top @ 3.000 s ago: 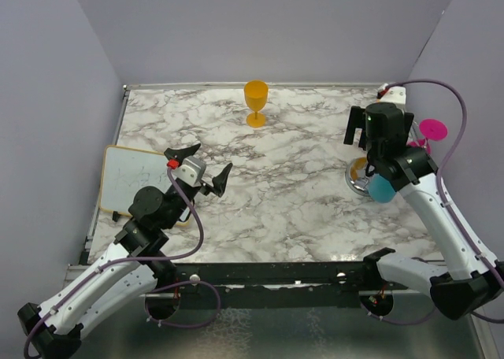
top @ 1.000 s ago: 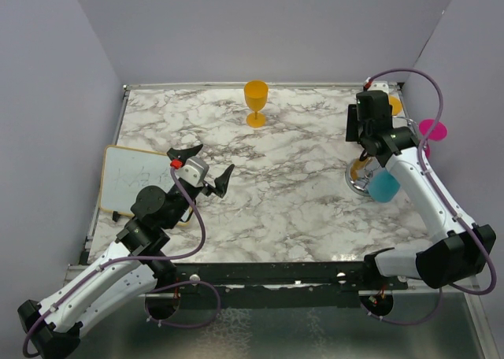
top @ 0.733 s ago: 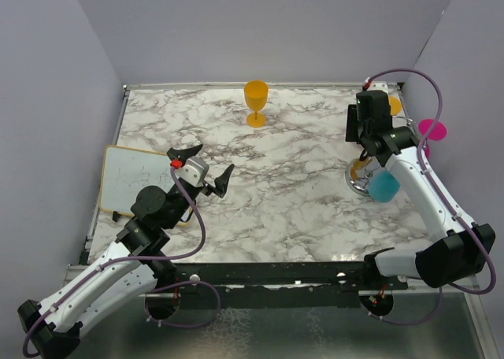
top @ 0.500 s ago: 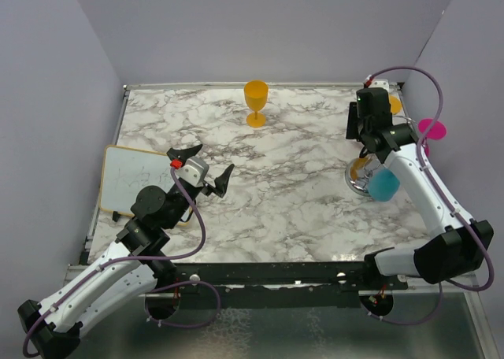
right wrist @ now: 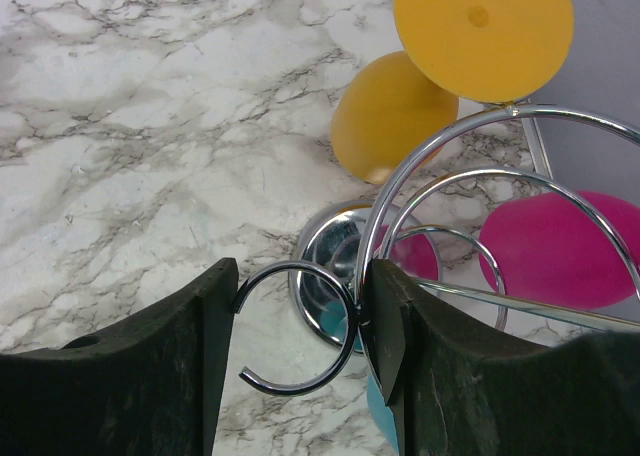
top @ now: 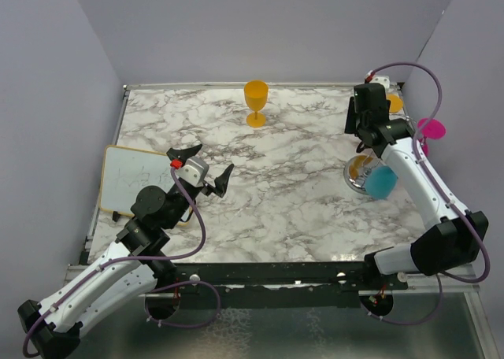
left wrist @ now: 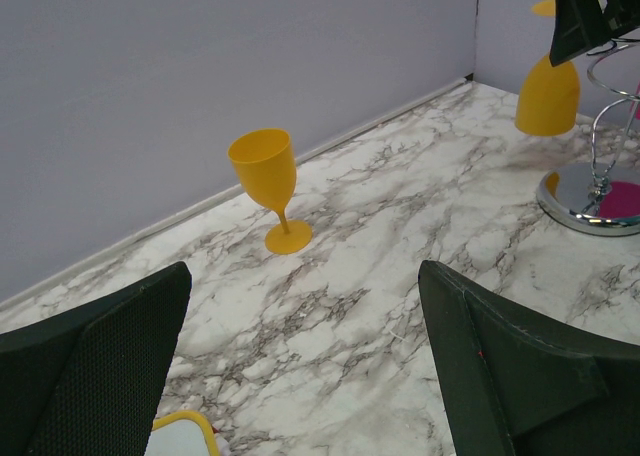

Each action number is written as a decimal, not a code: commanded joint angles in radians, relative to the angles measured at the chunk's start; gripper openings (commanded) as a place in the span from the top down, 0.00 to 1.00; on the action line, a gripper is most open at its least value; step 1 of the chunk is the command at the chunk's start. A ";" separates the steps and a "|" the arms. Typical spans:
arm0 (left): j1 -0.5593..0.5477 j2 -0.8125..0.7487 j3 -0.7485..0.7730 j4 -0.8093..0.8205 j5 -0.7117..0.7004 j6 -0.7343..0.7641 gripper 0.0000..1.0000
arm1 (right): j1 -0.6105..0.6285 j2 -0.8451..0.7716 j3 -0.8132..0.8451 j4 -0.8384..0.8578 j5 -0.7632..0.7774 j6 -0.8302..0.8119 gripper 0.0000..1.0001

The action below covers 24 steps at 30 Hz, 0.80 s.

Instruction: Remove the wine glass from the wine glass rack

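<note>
The right gripper (right wrist: pixel 300 316) was noted above the wine glass rack (left wrist: pixel 590 191) at the right edge of the table (top: pixel 299 209). Its fingers were half closed, with a curled wire end between them; contact could not be told. The yellow wine glass (right wrist: pixel 392 116), pink glass (right wrist: pixel 555 246) and teal glass (top: pixel 382 183) were found hung inverted on the rack. The left gripper (left wrist: pixel 302 276) was held released near the left edge.

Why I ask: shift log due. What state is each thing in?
Shiny silver wire wine glass rack: upright, three glasses hanging.
Yellow plastic wine glass on the rack: hanging upside down.
Pink plastic wine glass: hanging upside down.
Teal plastic wine glass: hanging.
Second yellow plastic wine glass: standing upright, off the rack.
Left hand: open, empty.
Right hand: half closed, fingers flanking the rack's curled wire end.
</note>
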 commanded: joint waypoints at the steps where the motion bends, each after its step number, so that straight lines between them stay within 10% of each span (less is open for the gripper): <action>1: -0.007 -0.009 0.000 0.016 -0.016 0.005 0.01 | -0.007 0.029 0.054 0.092 0.033 0.036 0.47; 12: -0.008 -0.014 0.000 0.017 -0.014 0.003 0.00 | -0.012 0.054 0.095 0.109 0.016 0.040 0.44; 24: -0.010 -0.029 0.002 0.018 -0.010 0.001 0.00 | -0.012 -0.057 0.144 0.042 -0.237 -0.046 0.13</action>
